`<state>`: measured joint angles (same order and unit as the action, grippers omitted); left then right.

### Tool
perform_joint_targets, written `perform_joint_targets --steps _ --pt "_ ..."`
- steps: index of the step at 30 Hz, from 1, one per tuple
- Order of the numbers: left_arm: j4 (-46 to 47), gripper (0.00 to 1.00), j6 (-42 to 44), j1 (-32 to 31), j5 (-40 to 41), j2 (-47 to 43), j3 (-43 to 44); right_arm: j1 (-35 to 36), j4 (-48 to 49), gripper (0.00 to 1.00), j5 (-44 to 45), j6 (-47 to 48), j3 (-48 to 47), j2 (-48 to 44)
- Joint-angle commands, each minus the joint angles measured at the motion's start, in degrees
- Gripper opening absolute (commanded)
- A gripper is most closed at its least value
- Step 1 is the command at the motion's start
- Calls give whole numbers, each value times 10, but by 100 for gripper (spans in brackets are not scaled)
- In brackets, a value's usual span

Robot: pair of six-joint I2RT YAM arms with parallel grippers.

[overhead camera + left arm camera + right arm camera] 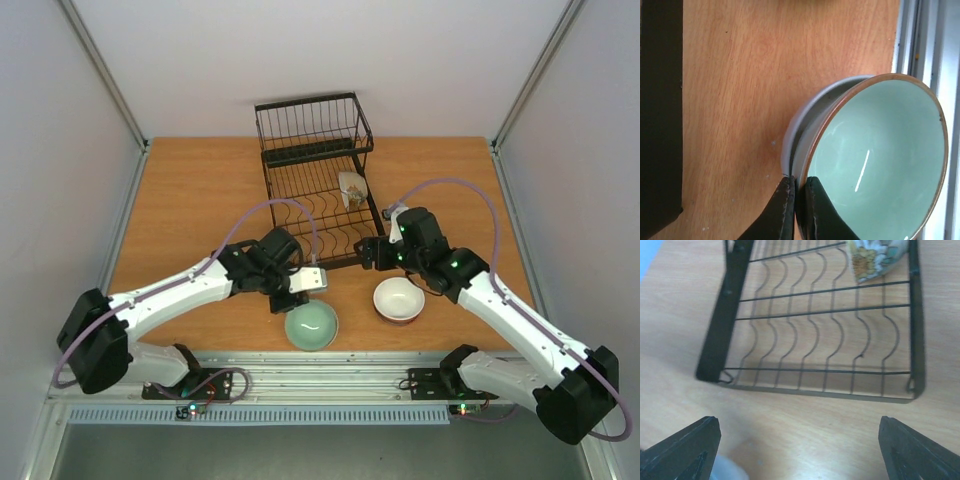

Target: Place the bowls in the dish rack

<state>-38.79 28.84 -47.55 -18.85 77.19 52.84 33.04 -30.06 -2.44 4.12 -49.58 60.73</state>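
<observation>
The left gripper [796, 210] is closed on the rim of the pale green round ceramic bowl [875, 160], one finger inside the wall and one outside. The bowl extends forward from the fingertips, tilted, with its far side near the table's metal edge rail [925, 40]. A second, whitish rim shows just behind it; whether that is a separate bowl cannot be told.

The right gripper [800, 440] stands wide and holds nothing. The black wire dish rack [720, 325] lies directly ahead of its fingers, with a patterned bowl [872, 257] standing in the far dividers. The dark red round bowl with white interior [399, 299] sits on the wooden table [200, 200], just below and behind this gripper.

Handling judgement:
- Glazed ceramic is rigid, brittle and slippery; a rim pinch can pivot under the bowl's weight.
- Grip the rim only, fingers straddling the wall.
- Lower gently between dividers; impact risks chipping.
</observation>
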Motion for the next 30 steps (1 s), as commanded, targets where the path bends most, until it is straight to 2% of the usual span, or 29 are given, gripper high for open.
perform_joint_targets --steps 1,14,21,30 --pt "-23 1 12 18 -65 -47 28 0 4 88 -106 -14 7 -43" --pt "-30 1 -9 119 -229 -84 33 0 15 90 -257 -64 44 -120" --pt "-27 1 -23 187 -334 -111 29 0 150 92 -378 -148 102 -122" --pt "-28 1 -32 230 -381 -128 27 8 352 94 -460 -258 172 -82"
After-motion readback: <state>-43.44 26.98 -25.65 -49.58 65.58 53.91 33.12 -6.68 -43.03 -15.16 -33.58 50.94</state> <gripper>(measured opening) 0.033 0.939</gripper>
